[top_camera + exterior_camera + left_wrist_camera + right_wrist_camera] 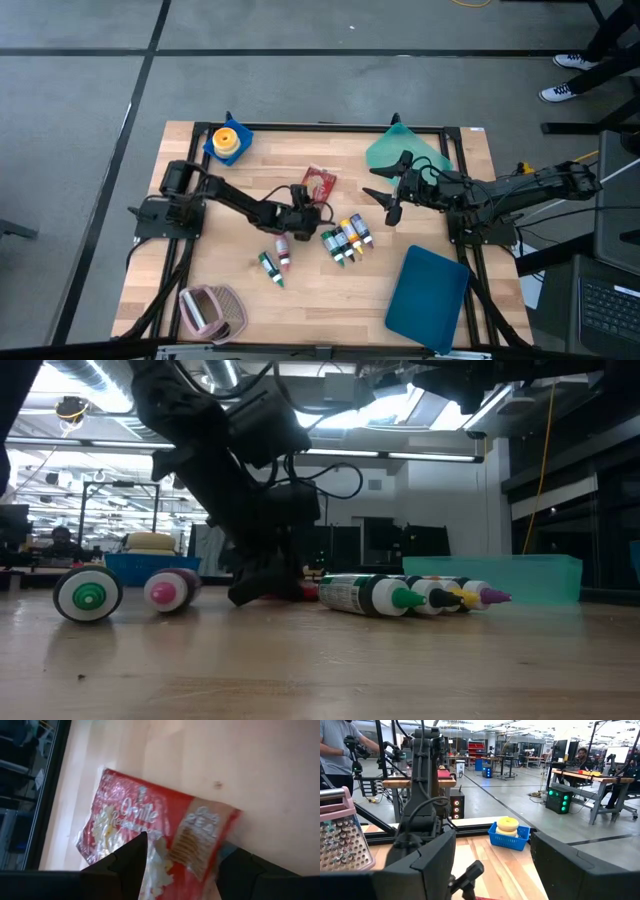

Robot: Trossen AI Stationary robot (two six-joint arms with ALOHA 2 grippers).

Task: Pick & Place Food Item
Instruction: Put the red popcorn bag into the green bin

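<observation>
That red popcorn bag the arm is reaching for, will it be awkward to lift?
Probably a little. The red popcorn bag looks like thin, shiny film, so it may crumple and slip. It lies flat on the table, giving the open left gripper little edge. It is likely light and floppy.

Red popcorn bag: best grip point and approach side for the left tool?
Grip the popcorn bag at its near short edge, coming in low from the left arm's side. It lies flat on the table, so probably only a thin edge can be pinched. The open left tool already straddles that end.
</observation>
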